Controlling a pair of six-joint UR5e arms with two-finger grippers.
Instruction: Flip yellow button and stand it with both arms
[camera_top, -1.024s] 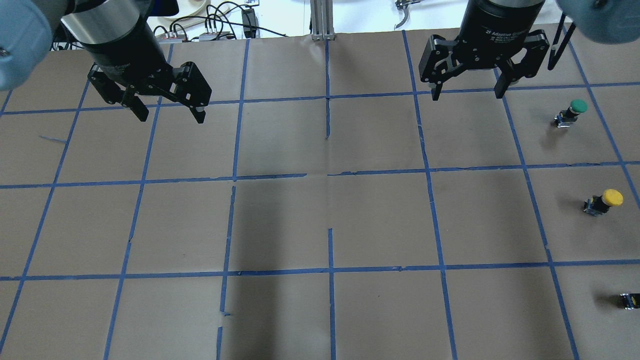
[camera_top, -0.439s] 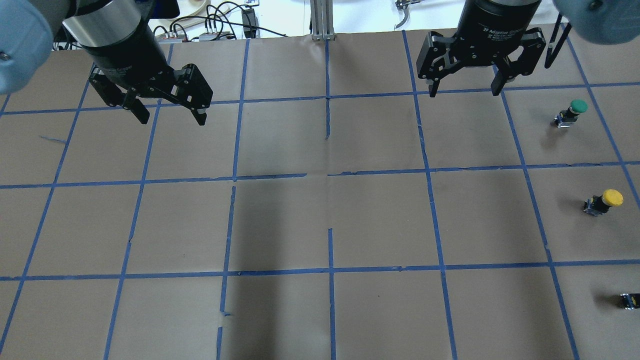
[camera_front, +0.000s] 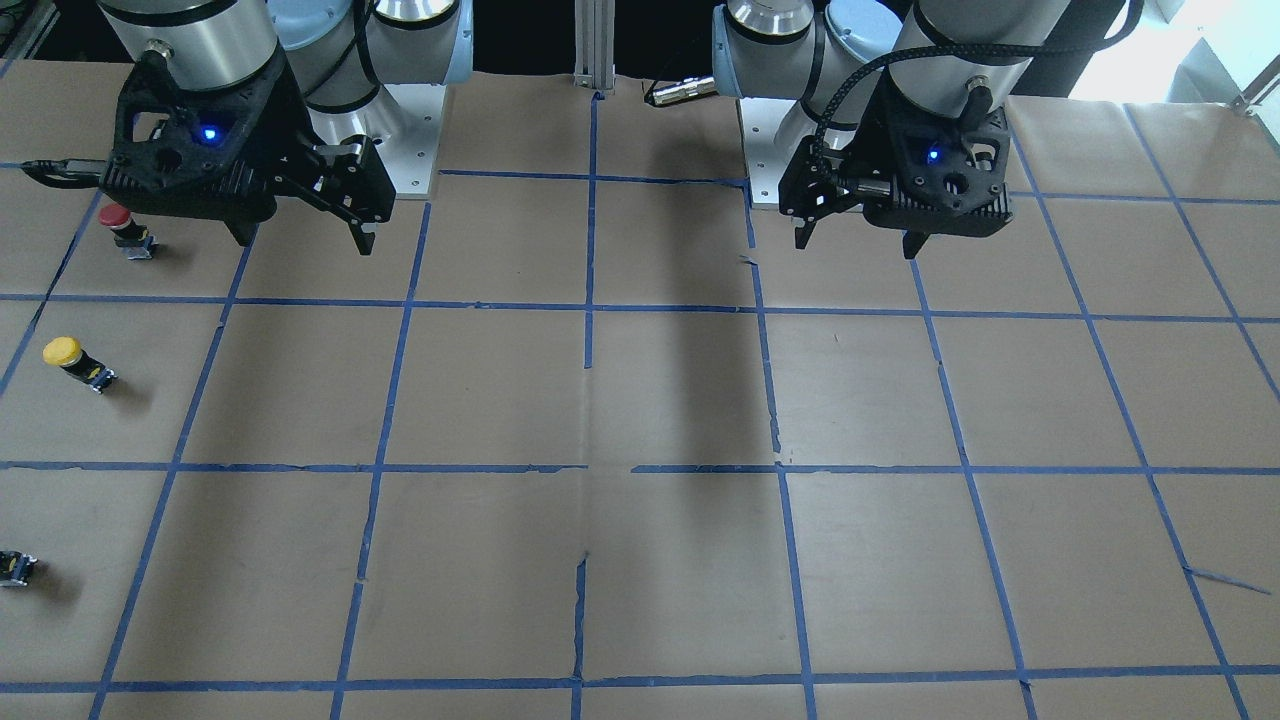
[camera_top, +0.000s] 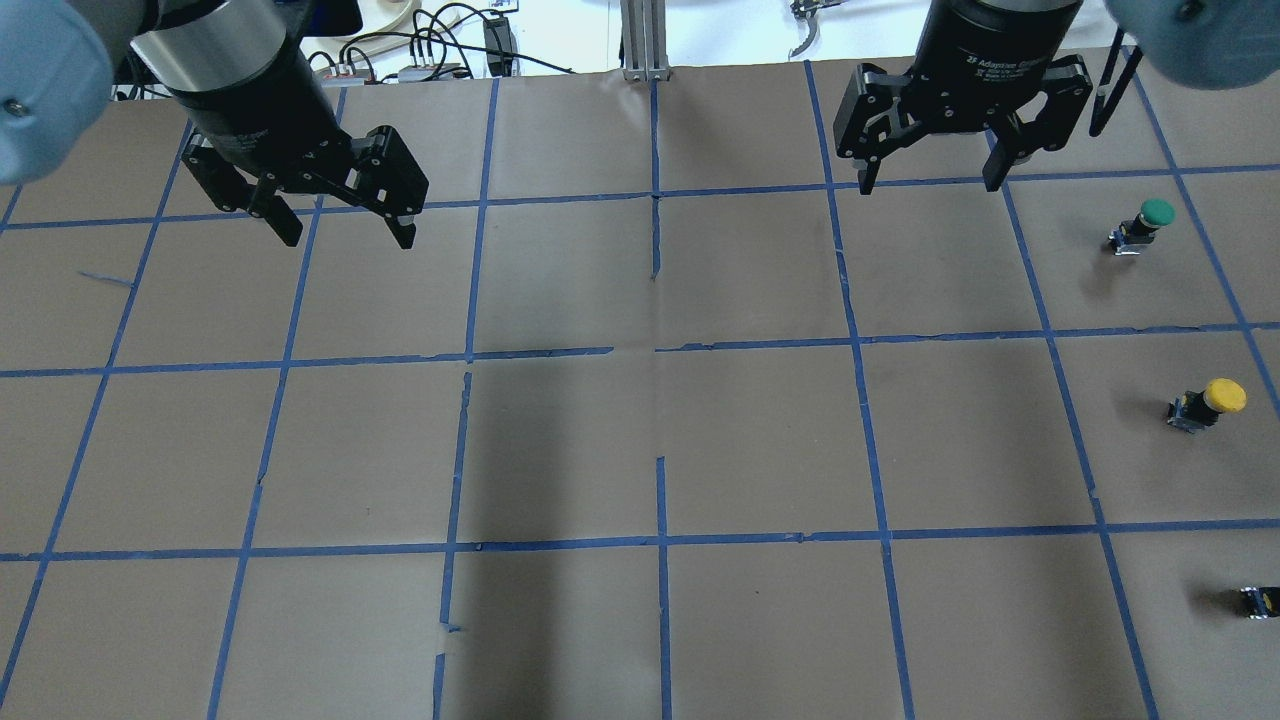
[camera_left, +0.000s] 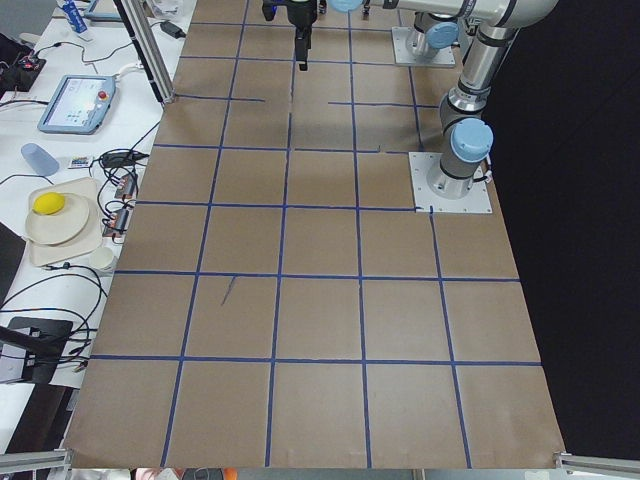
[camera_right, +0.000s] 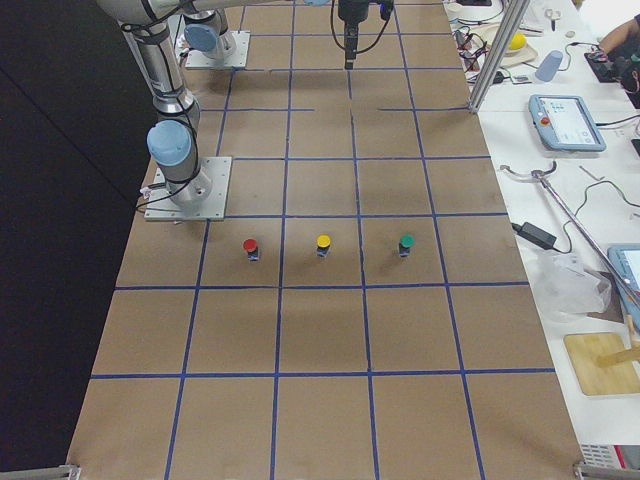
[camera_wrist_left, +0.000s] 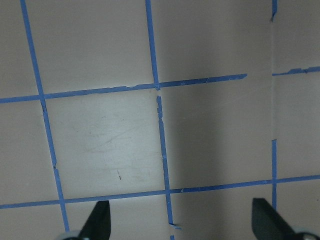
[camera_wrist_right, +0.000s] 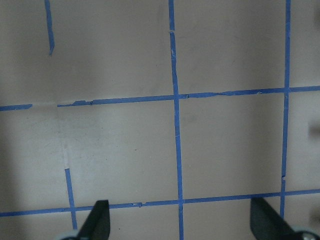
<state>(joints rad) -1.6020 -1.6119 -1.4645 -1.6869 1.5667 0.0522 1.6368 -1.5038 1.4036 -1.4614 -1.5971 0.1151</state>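
Observation:
The yellow button stands apart on the brown paper at the table's right side, yellow cap up on a dark body. It also shows in the front view and in the right side view. My right gripper hovers open and empty over the far right squares, well away from the button. My left gripper hovers open and empty over the far left squares. In the front view the right gripper is at the left and the left gripper at the right. Both wrist views show only taped paper between open fingertips.
A green-capped button stands beyond the yellow one and a red-capped button on its robot side. A small dark body is cut off by the view's right edge. Blue tape lines grid the paper. A bench with clutter runs along the table's far side.
My right gripper has shifted slightly toward the far edge. My left gripper has not moved. Both stay open. The buttons have not moved.

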